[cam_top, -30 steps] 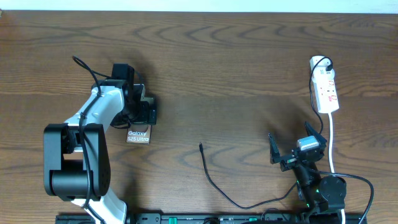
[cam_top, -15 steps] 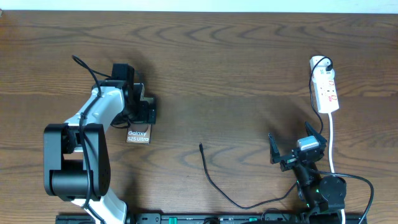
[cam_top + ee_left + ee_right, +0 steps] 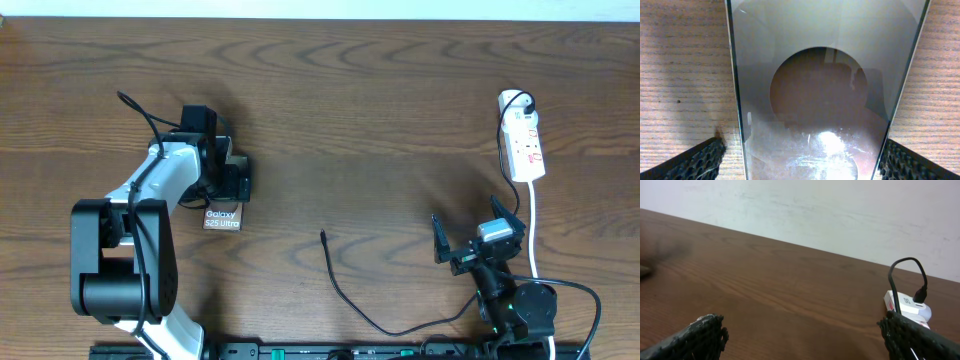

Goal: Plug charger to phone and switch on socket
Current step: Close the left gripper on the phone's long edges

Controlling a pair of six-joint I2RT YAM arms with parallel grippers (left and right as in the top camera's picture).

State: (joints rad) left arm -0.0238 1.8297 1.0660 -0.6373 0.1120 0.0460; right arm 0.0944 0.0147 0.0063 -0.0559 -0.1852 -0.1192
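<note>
The phone (image 3: 222,218) lies flat on the table at the left, its "Galaxy S25 Ultra" text showing. My left gripper (image 3: 228,188) is low over its far part. In the left wrist view the glossy phone (image 3: 820,90) fills the space between the open fingers (image 3: 802,155), which straddle its edges. The charger cable (image 3: 337,283) lies loose at front centre, its plug tip (image 3: 323,235) pointing away. The socket (image 3: 524,148) lies at the far right, also seen in the right wrist view (image 3: 905,307). My right gripper (image 3: 472,238) is open and empty (image 3: 802,330), in front of the socket.
The socket's white cord (image 3: 533,230) runs toward the front edge past my right arm. A short black cable loop (image 3: 907,275) stands at the socket's far end. Bare wood lies between the phone and the charger tip.
</note>
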